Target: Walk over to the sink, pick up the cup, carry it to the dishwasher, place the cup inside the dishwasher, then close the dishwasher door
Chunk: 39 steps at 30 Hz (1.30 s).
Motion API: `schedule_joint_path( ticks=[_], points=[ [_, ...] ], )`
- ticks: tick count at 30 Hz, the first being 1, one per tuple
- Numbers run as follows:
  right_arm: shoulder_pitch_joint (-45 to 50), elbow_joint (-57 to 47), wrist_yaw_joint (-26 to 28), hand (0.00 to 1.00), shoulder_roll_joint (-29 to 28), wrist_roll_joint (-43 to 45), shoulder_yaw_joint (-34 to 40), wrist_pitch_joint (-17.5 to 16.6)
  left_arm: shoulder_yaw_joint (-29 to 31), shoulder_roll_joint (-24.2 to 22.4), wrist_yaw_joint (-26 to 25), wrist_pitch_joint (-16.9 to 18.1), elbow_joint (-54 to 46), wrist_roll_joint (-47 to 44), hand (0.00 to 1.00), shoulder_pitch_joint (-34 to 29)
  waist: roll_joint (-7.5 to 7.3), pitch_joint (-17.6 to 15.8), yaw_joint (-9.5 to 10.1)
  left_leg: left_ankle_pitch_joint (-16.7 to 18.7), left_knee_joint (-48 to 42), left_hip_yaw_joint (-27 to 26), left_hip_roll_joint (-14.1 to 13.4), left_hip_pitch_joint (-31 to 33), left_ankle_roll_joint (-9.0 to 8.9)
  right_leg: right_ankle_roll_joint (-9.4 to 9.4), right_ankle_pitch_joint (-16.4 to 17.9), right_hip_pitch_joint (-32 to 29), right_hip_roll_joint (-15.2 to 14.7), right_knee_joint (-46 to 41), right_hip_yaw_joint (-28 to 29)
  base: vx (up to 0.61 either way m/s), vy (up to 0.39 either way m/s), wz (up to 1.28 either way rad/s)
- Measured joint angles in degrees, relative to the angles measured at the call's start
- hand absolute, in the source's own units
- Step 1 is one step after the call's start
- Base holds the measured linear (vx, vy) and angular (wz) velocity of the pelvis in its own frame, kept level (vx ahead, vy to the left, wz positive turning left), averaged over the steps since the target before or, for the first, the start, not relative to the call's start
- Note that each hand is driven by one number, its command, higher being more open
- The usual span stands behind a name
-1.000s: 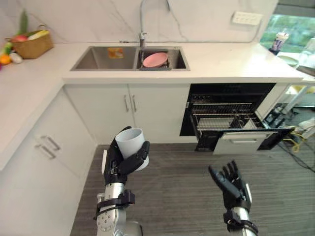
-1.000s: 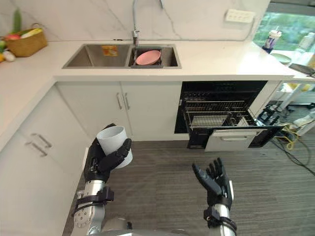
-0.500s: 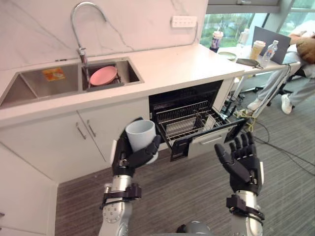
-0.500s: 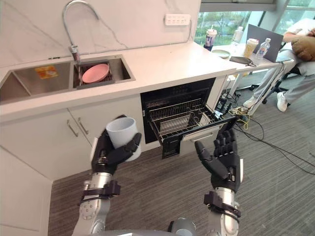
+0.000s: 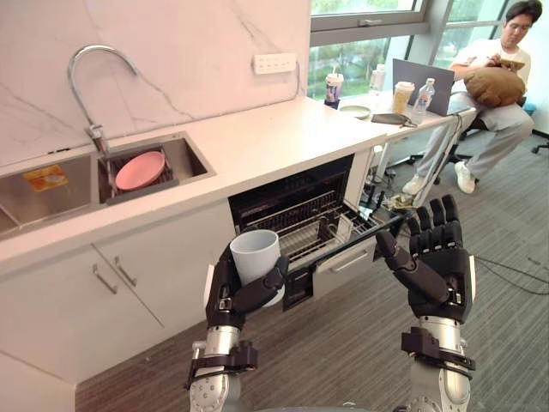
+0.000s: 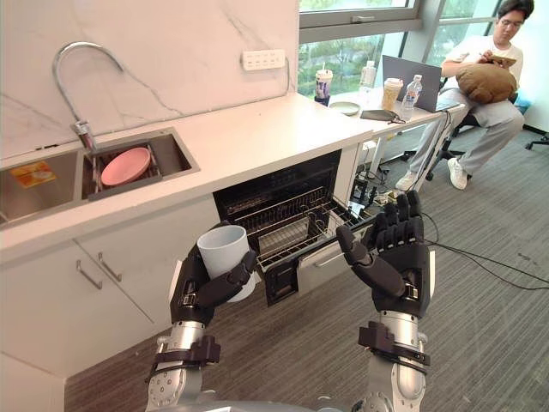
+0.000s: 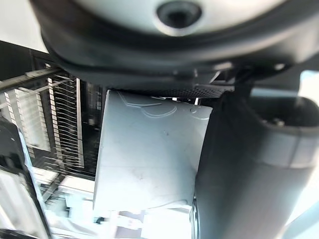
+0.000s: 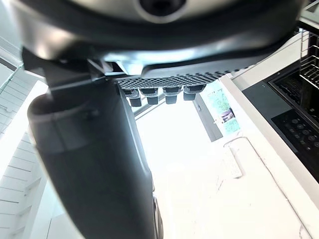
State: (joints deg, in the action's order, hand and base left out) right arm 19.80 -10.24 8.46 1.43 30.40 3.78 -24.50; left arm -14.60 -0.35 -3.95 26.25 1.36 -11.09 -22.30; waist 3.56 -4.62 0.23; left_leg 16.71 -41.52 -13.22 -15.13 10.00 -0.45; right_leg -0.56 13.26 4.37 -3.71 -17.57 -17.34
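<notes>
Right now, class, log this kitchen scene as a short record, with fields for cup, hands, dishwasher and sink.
cup: pale, upright, in the left hand
left hand: curled round the cup
right hand: raised, fingers straight, holding nothing
dishwasher: open, wire rack visible
sink: pink plate inside
person: seated beside the window

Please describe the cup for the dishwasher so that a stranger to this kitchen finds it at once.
Find the open dishwasher under the white counter; just before it, the robot's left hand is curled round the cup. It is plain, pale grey and upright, held in the air, while the other drink cups stand on the table beyond the counter.
</notes>
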Motion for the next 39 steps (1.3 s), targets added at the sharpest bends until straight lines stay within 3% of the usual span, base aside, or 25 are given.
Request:
schedule_joint_path(
  ticks=[1,2,3,4,7,11,15,17,18,19,20,22,24,26,28,31,39],
  points=[
    [-0.81,1.20,0.31,1.00,0.79,0.00,-0.03,0.00,0.07,0.16,-0.22,0.00,0.23,0.01,0.00,0.17,-0.04,-0.02,0.02,-2.02,14.47,0.73,3.13,-1.20,-1.04,0.70,-0.39,0.75,-1.01,1.20,1.27,0.30,0.107,-0.45],
    [-1.03,1.95,0.38,1.00,1.30,-0.01,-0.04,0.01,0.08,0.20,-0.49,0.00,0.37,0.00,0.00,0.27,-0.16,-0.09,0.17,-6.33,20.47,2.16,4.76,-1.76,-1.83,1.21,-0.38,1.16,-1.58,1.37,1.92,0.39,0.155,-0.75],
    [-1.28,3.27,0.52,1.00,2.10,-0.06,-0.35,0.64,0.08,0.06,-1.22,-0.03,0.60,-0.18,0.00,0.05,-0.36,0.02,1.05,-14.75,28.01,3.32,7.50,-5.79,-3.32,2.83,-0.54,2.03,-2.50,2.26,4.01,0.38,0.133,-0.48],
    [-1.20,3.75,0.58,1.00,1.35,-0.06,-0.73,1.39,0.11,0.88,-1.75,-0.18,0.72,-0.23,0.00,0.71,-1.57,0.52,0.19,-15.74,31.51,2.73,9.51,-7.56,-2.39,4.40,-1.22,2.91,-4.08,4.51,4.39,0.37,0.128,-0.37],
    [-2.59,3.65,0.57,1.00,0.62,-0.27,-2.00,2.63,0.56,2.30,-3.51,-0.30,0.57,-0.23,0.00,3.36,-3.42,0.39,0.30,-15.51,34.80,1.53,11.07,-8.81,-1.70,6.75,-3.88,4.23,-5.26,8.99,3.88,0.29,0.104,-0.04],
    [-3.66,3.63,0.23,1.00,0.52,0.13,-1.68,3.88,0.50,2.67,-2.98,-0.88,0.56,-0.28,0.00,4.50,-4.28,1.21,0.32,-15.26,38.95,2.45,12.56,-13.25,-1.28,8.62,-5.08,7.38,-6.25,9.26,1.17,0.20,0.058,0.18],
    [-3.55,3.69,0.33,1.00,-0.29,1.96,-0.30,5.66,0.39,2.39,-2.28,-1.65,0.57,-1.38,0.00,6.30,-4.13,1.43,0.31,-14.47,39.19,3.47,13.28,-13.31,-0.09,8.77,-5.04,3.15,-8.37,-0.80,-1.10,0.12,0.062,0.20],
    [-3.53,3.70,0.54,1.00,-0.74,2.52,-0.42,6.39,-0.16,2.81,-2.85,-1.85,0.57,-1.27,0.00,6.60,-5.32,0.33,0.02,-13.07,39.15,3.67,14.33,-15.61,0.81,7.66,-5.73,-3.24,-12.45,-18.03,-1.22,0.12,0.095,0.02],
    [-3.51,3.73,0.70,1.00,-0.77,2.65,-0.65,6.54,-0.42,3.03,-3.49,-2.08,0.58,-1.26,0.00,6.63,-5.66,-0.08,-0.19,-12.73,39.14,3.83,14.63,-16.58,1.10,5.90,-6.92,-4.77,-13.52,-22.41,-0.65,0.13,0.074,0.11],
    [-3.42,4.11,1.48,1.00,-0.98,2.76,-1.12,6.73,-0.63,3.40,-4.63,-2.54,0.66,-1.20,0.00,6.58,-5.54,-0.73,-1.12,-12.11,38.92,4.60,14.51,-18.10,1.58,4.13,-4.87,-6.47,-14.39,-26.47,0.79,0.09,0.037,0.20],
    [-3.48,4.14,2.39,1.00,-1.00,3.09,-2.10,6.73,-0.50,3.49,-6.29,-2.58,0.64,-0.77,0.00,7.13,-5.74,-0.60,-1.34,-11.83,38.82,4.87,14.13,-18.03,1.54,4.57,-2.08,-8.97,-14.08,-26.22,1.57,0.07,0.032,0.19],
    [-3.64,4.14,4.26,1.00,-1.00,3.08,-3.60,6.73,-0.48,3.74,-9.55,-3.11,0.65,0.44,0.00,8.92,-6.06,-0.61,-1.12,-11.48,38.04,5.00,13.80,-16.87,1.10,4.99,-1.57,-11.40,-13.02,-18.56,2.10,0.04,-0.008,0.11],
    [-3.75,4.13,5.54,1.00,-0.98,3.18,-5.62,6.86,-0.41,4.57,-11.94,-4.19,0.61,1.95,0.00,10.15,-7.32,-0.72,-0.81,-10.37,36.43,5.10,14.82,-16.55,0.40,4.62,-7.06,-11.05,-12.08,-7.42,2.77,0.04,-0.087,-0.02],
    [-4.41,4.38,6.47,1.00,1.17,3.52,-6.95,7.09,-0.53,4.35,-13.28,-5.46,0.86,4.40,0.00,10.37,-5.81,-0.90,0.15,-8.26,33.84,4.57,13.23,-16.50,-0.75,7.69,-7.56,-5.68,-9.48,1.95,2.27,0.05,-0.134,-0.21],
    [-5.35,4.37,6.46,1.00,2.48,4.56,-7.06,7.38,-0.54,3.91,-13.62,-5.71,0.75,5.82,0.00,10.42,-5.20,-1.15,0.29,-7.54,32.79,4.38,11.05,-16.69,-1.52,6.92,-10.44,-2.37,-6.42,7.91,1.71,0.02,-0.108,-0.15],
    [-9.41,4.15,7.04,1.00,3.45,6.18,-7.16,7.54,-0.52,3.87,-14.97,-6.32,0.71,8.57,0.00,10.63,-5.19,-1.21,0.57,-7.02,32.19,1.97,9.40,-16.88,-2.30,5.94,-14.01,-0.60,-3.71,14.03,3.29,-0.01,-0.067,-0.41],
    [-10.75,2.79,9.31,1.00,4.26,7.69,-10.61,11.43,-3.44,3.80,-17.30,-7.26,-1.75,20.78,0.00,12.87,-5.14,-1.24,0.49,-7.01,32.26,0.52,9.48,-17.09,-2.26,5.90,-17.22,0.85,-3.27,18.86,4.58,-0.04,-0.003,-0.12]
  ],
)
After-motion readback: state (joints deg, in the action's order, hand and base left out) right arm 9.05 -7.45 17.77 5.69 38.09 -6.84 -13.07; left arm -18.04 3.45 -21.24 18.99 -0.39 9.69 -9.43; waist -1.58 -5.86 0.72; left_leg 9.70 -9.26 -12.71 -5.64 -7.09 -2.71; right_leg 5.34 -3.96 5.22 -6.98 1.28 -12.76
